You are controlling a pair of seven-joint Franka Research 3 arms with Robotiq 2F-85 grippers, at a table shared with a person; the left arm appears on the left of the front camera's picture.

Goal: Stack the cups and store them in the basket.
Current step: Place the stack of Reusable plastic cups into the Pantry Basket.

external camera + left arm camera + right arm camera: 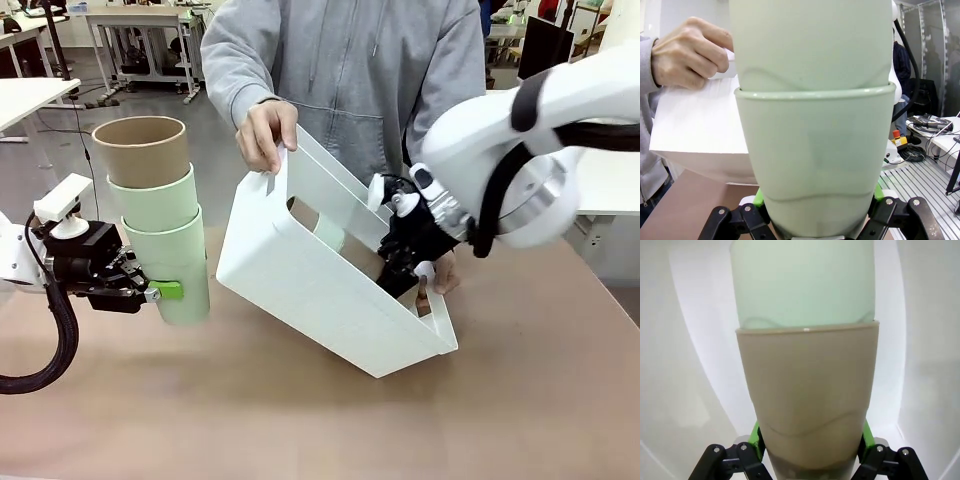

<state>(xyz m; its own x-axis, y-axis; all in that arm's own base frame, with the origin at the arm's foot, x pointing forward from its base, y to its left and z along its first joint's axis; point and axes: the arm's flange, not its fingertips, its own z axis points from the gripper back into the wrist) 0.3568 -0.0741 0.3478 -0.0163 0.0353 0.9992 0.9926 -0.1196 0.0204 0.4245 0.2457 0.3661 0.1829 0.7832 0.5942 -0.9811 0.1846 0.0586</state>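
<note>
The left gripper (165, 292) is clamped on the bottom mint cup (180, 265) of an upright three-cup stack, tan on top, at the table's left side. The right gripper (405, 262) reaches into the basket (310, 280), held tilted by a person's hand (268, 135). It is closed on a tan cup (807, 400) with a mint one nested inside, then another tan one, apparently three cups in all.

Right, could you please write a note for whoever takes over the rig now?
Left pincer shut on a three-cup stack, two mint under one tan, upright left of the basket.
Right pincer shut on a tan cup with a mint cup and another tan one nested in it, inside the basket, which the person's hand holds tilted.
Done: stacking, apparently.
Left: release there, then store the left stack.
</note>
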